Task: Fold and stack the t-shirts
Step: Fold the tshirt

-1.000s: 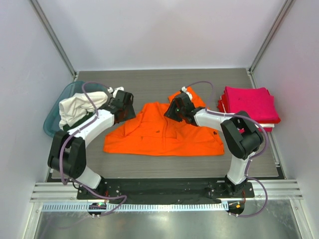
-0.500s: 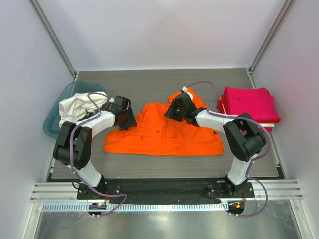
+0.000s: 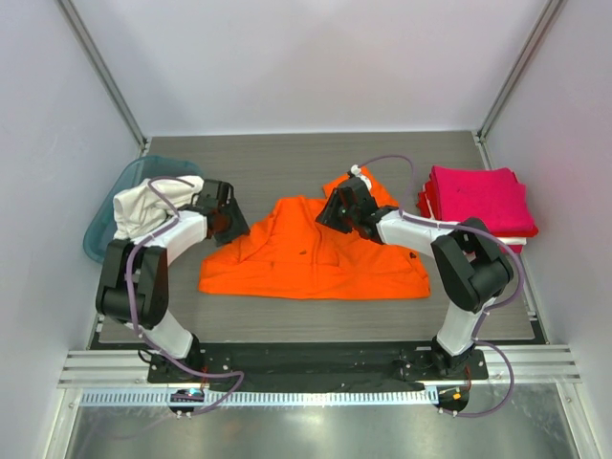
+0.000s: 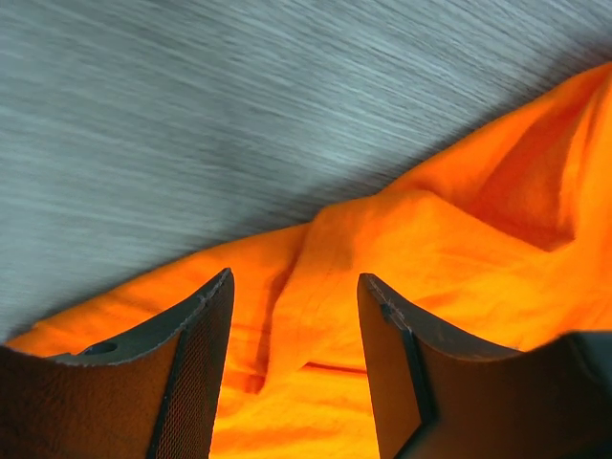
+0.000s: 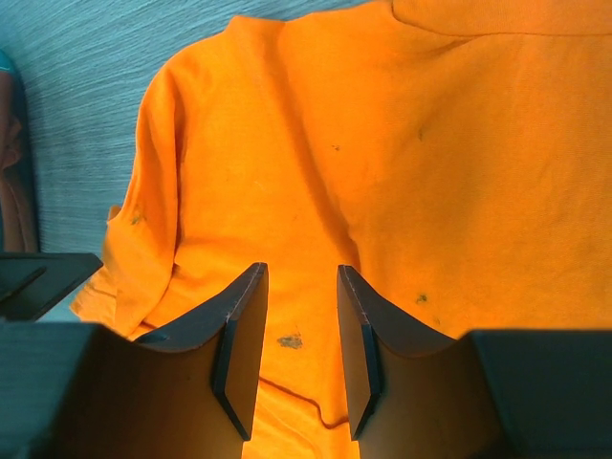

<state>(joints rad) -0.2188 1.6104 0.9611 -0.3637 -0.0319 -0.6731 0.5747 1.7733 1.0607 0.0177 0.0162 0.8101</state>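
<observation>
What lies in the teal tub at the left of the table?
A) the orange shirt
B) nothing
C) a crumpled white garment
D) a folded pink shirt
C: the top view shows a crumpled white garment in the teal tub; the orange shirt lies outside it.

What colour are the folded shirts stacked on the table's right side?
The folded shirts are magenta pink, clearest in the top external view.
</observation>
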